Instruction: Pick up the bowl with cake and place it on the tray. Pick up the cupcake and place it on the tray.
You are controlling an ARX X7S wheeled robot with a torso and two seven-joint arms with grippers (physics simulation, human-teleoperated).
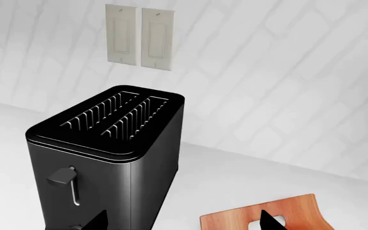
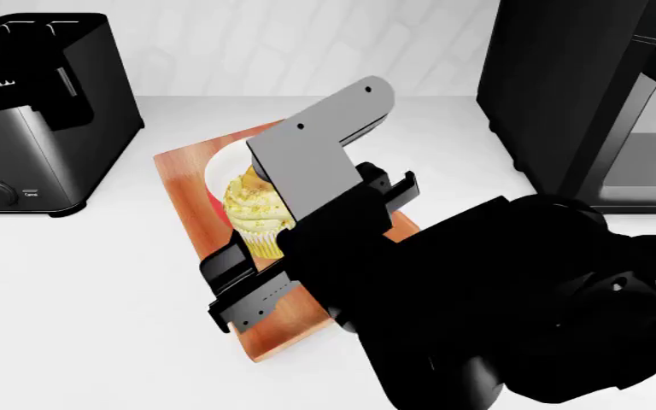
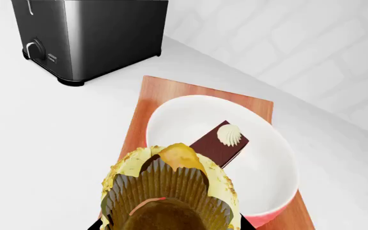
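Note:
The tray (image 3: 171, 91) lies on the white counter; it also shows in the head view (image 2: 185, 201). The bowl with cake (image 3: 267, 172), red outside and white inside, sits on the tray, with the chocolate slice (image 3: 217, 143) and its cream swirl inside. My right gripper (image 3: 168, 224) is shut on the cupcake (image 3: 171, 187) and holds it tilted just above the tray beside the bowl. In the head view the cupcake (image 2: 254, 209) shows next to my arm, which hides most of the bowl. My left gripper (image 1: 184, 224) is open and empty, between the toaster and one curved tray end (image 1: 286, 211).
A black toaster (image 2: 43, 111) stands left of the tray, close in the left wrist view (image 1: 107, 143). A tall black appliance (image 2: 590, 94) stands at the back right. Two wall switches (image 1: 139, 36) sit on the white tiled wall behind.

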